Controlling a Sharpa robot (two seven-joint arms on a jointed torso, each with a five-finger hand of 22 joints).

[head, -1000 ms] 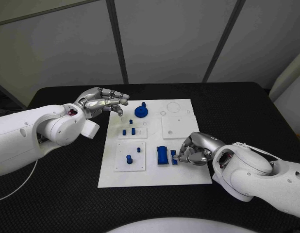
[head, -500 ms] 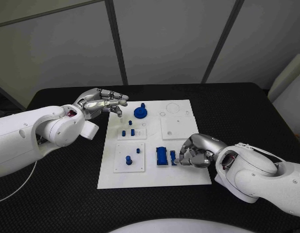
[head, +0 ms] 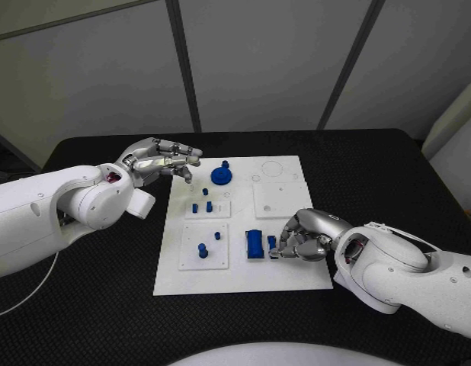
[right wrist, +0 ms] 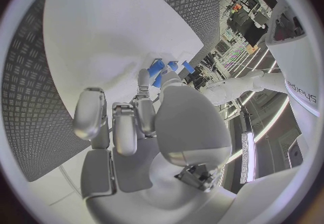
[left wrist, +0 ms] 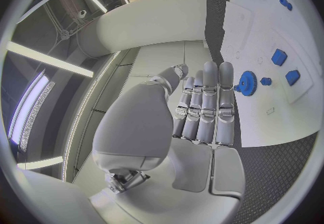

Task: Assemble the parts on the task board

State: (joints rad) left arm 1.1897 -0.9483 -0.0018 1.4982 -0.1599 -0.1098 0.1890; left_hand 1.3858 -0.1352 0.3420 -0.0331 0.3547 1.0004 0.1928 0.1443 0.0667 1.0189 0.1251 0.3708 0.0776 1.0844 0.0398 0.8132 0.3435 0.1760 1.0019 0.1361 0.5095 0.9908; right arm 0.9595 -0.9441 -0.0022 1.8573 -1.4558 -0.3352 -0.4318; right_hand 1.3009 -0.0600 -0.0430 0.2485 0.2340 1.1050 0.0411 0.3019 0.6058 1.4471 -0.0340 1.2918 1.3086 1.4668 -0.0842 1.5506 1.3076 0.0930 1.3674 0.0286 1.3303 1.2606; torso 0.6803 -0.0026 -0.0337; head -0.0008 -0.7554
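Head view first: task board [head: 283,271] lies in the middle of the black worktop [head: 400,175], blue parts scattered across it. The right hand [head: 307,236] hunches at the board's right edge, fingers [head: 292,238] curled in beside the small blue piece [head: 270,245] next to the blue block [head: 254,244]; whether they have hold of it, I cannot tell. The left hand [head: 158,160] hovers off the board's far left corner, fingers bent, nothing in them, near the blue gear [head: 222,176].

Left wrist view: fingers [left wrist: 206,105] stretched together and empty, the gear [left wrist: 248,82] just beyond the tips.

Right wrist view: fingers [right wrist: 115,121] curl towards blue parts [right wrist: 162,68] on the white board [right wrist: 108,35]; contact is hidden.

These pieces look like hard, light, smooth plastic, likely to skid or tip, so a fingertip pinch on opposite flat sides seems best.
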